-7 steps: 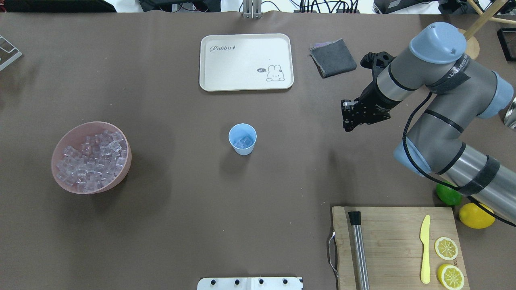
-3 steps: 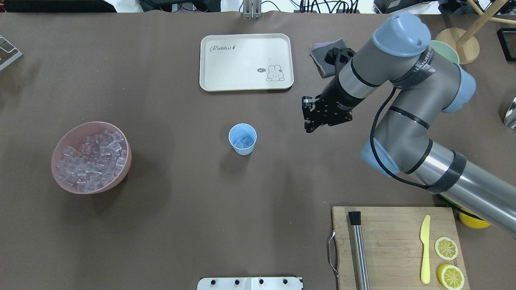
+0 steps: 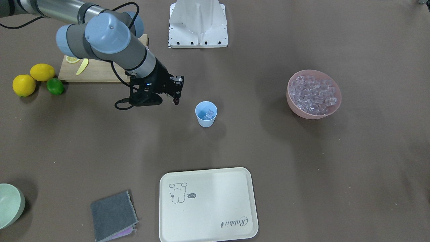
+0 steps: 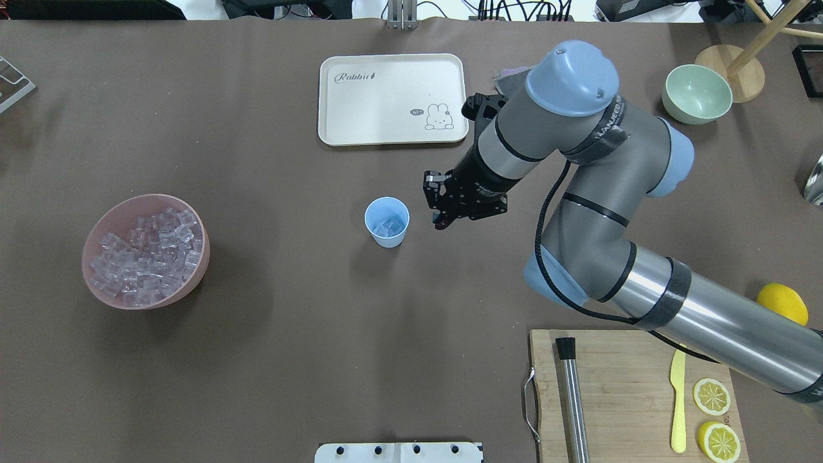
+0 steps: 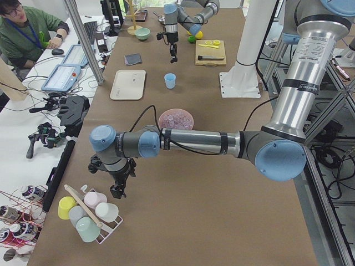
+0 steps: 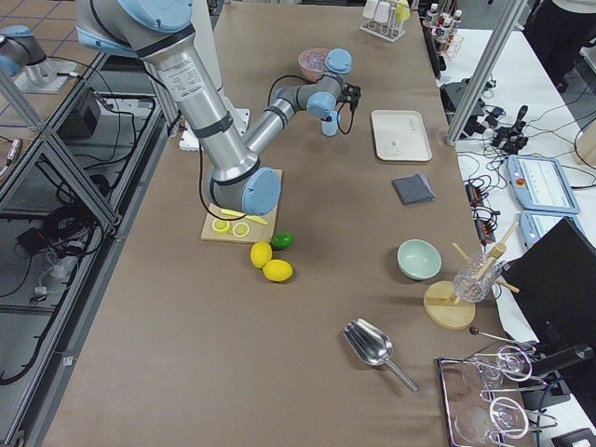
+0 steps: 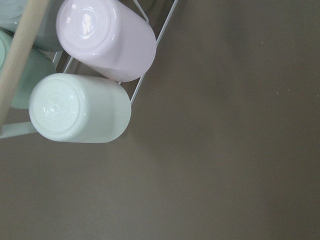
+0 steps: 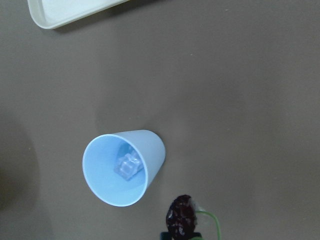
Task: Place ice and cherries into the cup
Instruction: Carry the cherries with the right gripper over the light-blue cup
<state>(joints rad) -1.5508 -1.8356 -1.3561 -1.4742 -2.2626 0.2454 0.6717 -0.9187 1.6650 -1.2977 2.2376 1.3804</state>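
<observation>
Cherries (image 8: 181, 219) in right claw (image 4: 439, 223) beside cup (image 4: 388, 240), tray (image 4: 386, 103) beyond

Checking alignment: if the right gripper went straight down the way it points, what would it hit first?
Most likely the bare table just beside the cup, not its mouth: in the wrist view the cherries in the right gripper hang clear of the rim, though height is unclear.

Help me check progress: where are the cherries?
In the overhead view, the cherries are held in the right gripper, just right of the light blue cup.
</observation>
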